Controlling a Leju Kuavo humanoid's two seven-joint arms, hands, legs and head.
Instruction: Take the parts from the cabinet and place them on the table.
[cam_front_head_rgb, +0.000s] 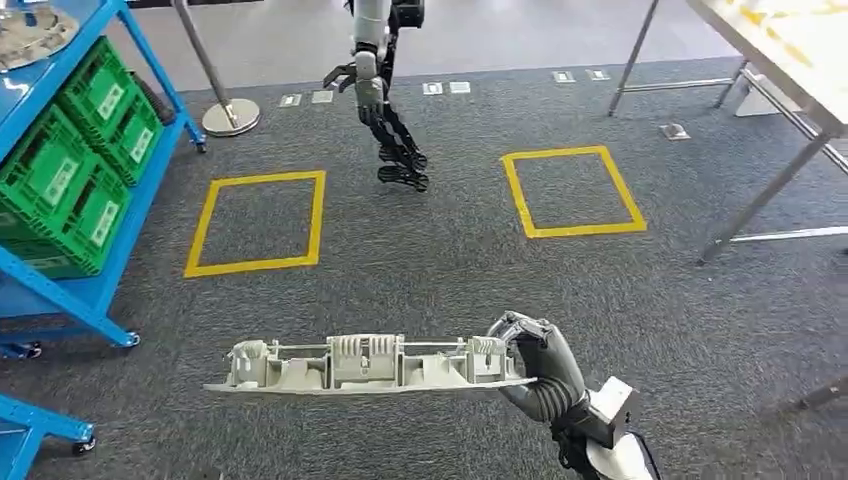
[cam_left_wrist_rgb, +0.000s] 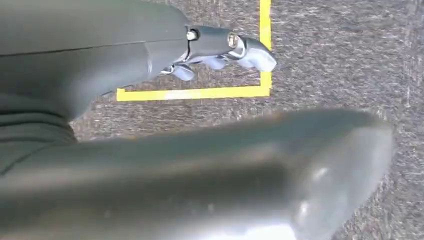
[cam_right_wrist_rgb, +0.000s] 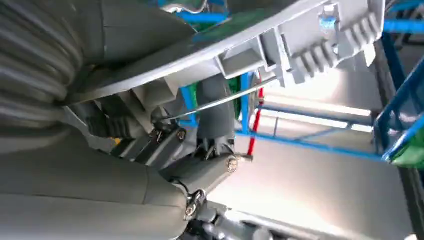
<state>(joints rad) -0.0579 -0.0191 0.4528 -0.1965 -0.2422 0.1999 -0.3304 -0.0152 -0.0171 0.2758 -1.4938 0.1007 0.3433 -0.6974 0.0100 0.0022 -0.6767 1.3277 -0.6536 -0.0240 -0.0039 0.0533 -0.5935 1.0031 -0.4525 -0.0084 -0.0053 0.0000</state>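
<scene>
Open carpet (cam_front_head_rgb: 420, 250) lies ahead of me; blue cabinet (cam_front_head_rgb: 60, 290) crowds my left, table legs (cam_front_head_rgb: 765, 195) my right.

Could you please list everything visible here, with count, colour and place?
Long plastic part: one, light grey, held level above the carpet.
Crates: several, green, on the blue cabinet at left.
Floor squares: two, yellow tape outlines on the grey carpet.
Table: one, pale top, metal legs, upper right.
Stanchion: one, silver, past the left square.
Second robot: one, silver and black, far centre.
Right hand: grips the part's end.
Left hand: grey, above the carpet, holding nothing.
</scene>
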